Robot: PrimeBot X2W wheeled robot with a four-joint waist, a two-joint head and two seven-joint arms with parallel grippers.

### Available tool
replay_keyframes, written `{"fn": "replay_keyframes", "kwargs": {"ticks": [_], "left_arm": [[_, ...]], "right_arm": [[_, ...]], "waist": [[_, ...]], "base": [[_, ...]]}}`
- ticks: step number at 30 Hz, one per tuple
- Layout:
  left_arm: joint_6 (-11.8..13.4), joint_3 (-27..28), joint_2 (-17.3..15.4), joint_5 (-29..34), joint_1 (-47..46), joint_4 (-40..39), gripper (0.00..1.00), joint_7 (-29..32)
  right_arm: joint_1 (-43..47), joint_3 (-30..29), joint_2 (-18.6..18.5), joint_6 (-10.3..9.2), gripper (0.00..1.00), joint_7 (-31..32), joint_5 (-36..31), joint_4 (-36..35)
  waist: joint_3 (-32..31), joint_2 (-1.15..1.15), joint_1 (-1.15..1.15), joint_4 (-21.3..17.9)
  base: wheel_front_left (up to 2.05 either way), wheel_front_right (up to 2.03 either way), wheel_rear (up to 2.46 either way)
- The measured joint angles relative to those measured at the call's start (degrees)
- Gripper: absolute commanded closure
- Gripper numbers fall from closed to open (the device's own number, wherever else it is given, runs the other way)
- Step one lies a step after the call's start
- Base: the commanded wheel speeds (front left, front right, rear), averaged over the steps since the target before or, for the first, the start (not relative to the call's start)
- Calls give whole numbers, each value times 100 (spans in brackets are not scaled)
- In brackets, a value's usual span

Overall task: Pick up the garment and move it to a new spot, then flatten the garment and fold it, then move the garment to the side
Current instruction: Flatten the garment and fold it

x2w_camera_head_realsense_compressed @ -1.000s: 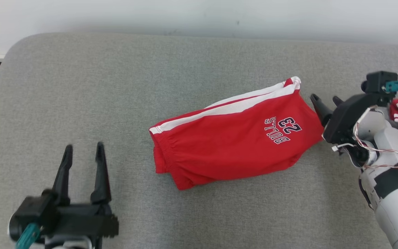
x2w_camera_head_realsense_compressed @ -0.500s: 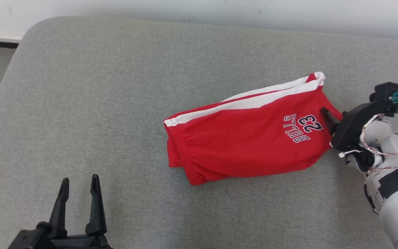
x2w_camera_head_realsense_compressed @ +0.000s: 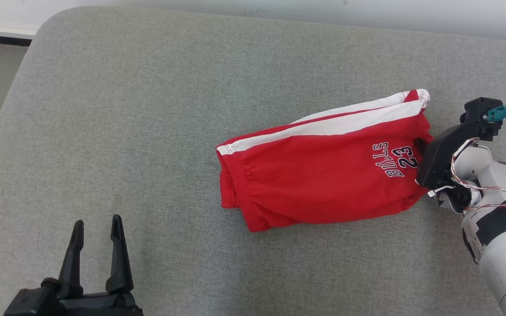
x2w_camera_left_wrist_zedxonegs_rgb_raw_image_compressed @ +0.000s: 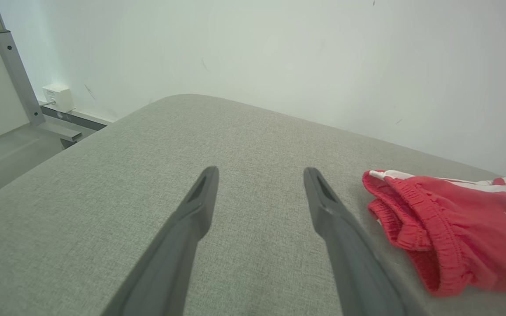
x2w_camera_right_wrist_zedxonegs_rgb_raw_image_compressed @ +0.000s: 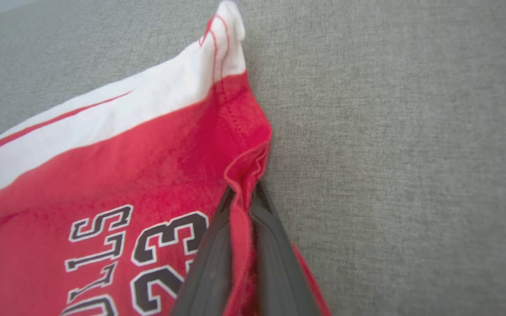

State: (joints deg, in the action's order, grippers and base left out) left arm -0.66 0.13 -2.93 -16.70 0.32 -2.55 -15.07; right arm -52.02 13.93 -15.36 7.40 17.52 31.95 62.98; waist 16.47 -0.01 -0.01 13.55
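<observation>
The right tool (x2w_camera_right_wrist_zedxonegs_rgb_raw_image_compressed: pixel 244 195) has its fingertips hidden behind the hem of the red shorts (x2w_camera_right_wrist_zedxonegs_rgb_raw_image_compressed: pixel 103 175) in the head view. From its own wrist, the two fingers are pressed together and pinch a fold of that hem. The printed number lies just left of them, the white stripe farther ahead. The left tool (x2w_camera_head_realsense_compressed: pixel 96 223), its base cut off by the picture edge, is spread and holds nothing above the grey bench (x2w_camera_head_realsense_compressed: pixel 147 109). The shorts lie ahead to its right, well apart.
</observation>
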Motion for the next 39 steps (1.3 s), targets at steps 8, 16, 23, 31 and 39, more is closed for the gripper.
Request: {"fn": "replay_keyframes", "kwargs": {"ticks": [8, 16, 23, 31, 39], "left_arm": [[15, 16, 2, -1, 22, 48, 0, 0], [7, 46, 2, 1, 136, 75, 0, 0], [-29, 34, 3, 7, 302, 131, 0, 0], [-37, -33, 3, 14, 516, 183, 0, 0], [-20, -77, 3, 13, 622, 189, 0, 0]], "right_arm": [[107, -44, -14, 19, 100, -392, -112, 83], [480, -193, -339, 18, 100, -849, -163, -82], [685, -318, -733, 16, 100, -1245, -776, -210], [898, -493, -797, 16, 100, -1365, -1735, -732], [1305, -250, -125, 16, 100, -734, -2139, -1927]], "waist": [[-161, 1, 1, -104], [-463, 1, 1, -317], [-794, 1, 1, -520], [-1177, 1, 1, -734], [-1413, 1, 0, -826]], "base": [[0, 0, 0], [0, 0, 0], [0, 0, 0], [0, 0, 0], [0, 0, 0]]}}
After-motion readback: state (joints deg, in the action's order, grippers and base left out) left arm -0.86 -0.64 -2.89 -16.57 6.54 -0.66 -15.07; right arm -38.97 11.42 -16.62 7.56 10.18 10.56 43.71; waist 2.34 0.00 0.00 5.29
